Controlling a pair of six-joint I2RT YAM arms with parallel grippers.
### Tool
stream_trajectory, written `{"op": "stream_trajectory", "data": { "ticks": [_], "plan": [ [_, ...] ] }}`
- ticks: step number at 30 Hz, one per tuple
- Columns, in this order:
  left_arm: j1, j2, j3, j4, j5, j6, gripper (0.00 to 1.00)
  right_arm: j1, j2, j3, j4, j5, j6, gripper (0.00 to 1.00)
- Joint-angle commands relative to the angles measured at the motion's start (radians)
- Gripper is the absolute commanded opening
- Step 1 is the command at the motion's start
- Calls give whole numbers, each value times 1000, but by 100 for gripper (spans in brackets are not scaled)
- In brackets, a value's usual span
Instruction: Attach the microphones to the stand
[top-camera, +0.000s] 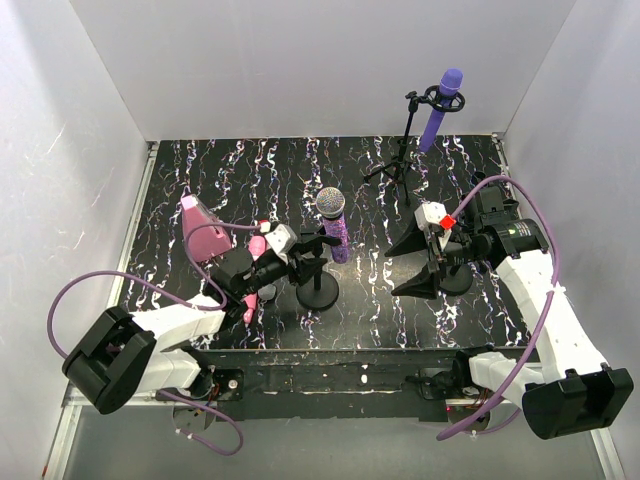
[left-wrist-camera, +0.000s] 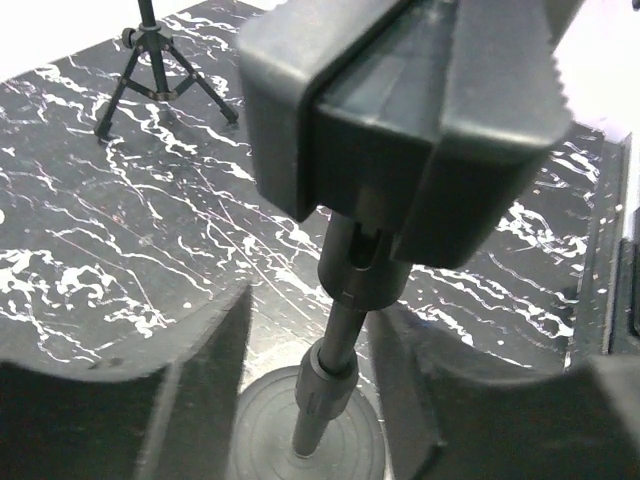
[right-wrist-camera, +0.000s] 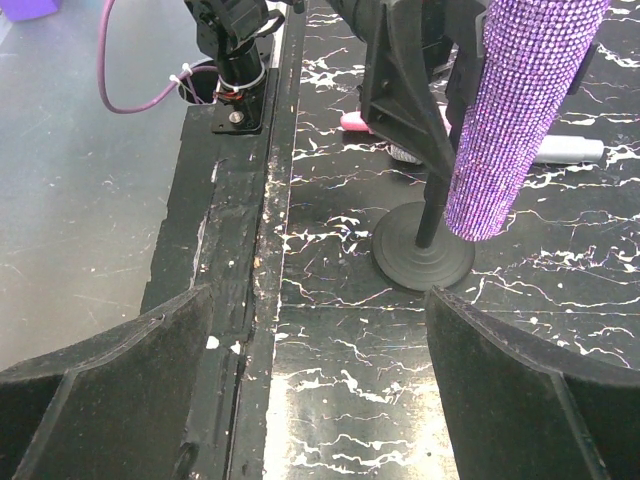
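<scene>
While glittery microphone (top-camera: 335, 225) sits in the round-base stand (top-camera: 318, 293) at bench centre, left tool (top-camera: 312, 248) straddles its pole (left-wrist-camera: 338, 330), part-open, not gripping; right tool (right-wrist-camera: 318, 330) wide, empty. Judged next: clamp pole, move stand toward table's back.

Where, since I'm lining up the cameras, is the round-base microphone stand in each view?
Top external: round-base microphone stand, just below centre.
Left wrist: the stand, bottom centre, seen close.
Right wrist: the stand, right of centre.
Shared landmark: black marbled table.
</scene>
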Motion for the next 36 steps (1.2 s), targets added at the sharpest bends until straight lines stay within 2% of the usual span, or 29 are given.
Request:
{"op": "stream_trajectory", "data": {
  "ticks": [1,4,6,10,15,21,28,36],
  "plan": [
    [-2,-9,39,-9,9,30,35,-6,-9,1,11,-32,-8,93],
    [-2,-6,53,-26,17,42,10,-9,-10,1,11,-35,-9,93],
    [-2,-4,58,-26,14,48,0,-11,-13,0,11,-35,-8,93],
    [8,-12,65,-11,-60,53,0,-12,-15,-2,10,-34,-9,93],
    [131,100,188,18,9,-1,0,-12,-16,0,7,-37,-9,93],
    [199,300,442,64,34,19,0,-16,-26,-2,1,-34,-14,93],
    [260,563,717,51,26,50,0,-22,-21,9,-9,-20,-23,93],
    [289,778,989,11,22,69,0,-40,-22,6,-12,-38,-25,93]
  ]
}}
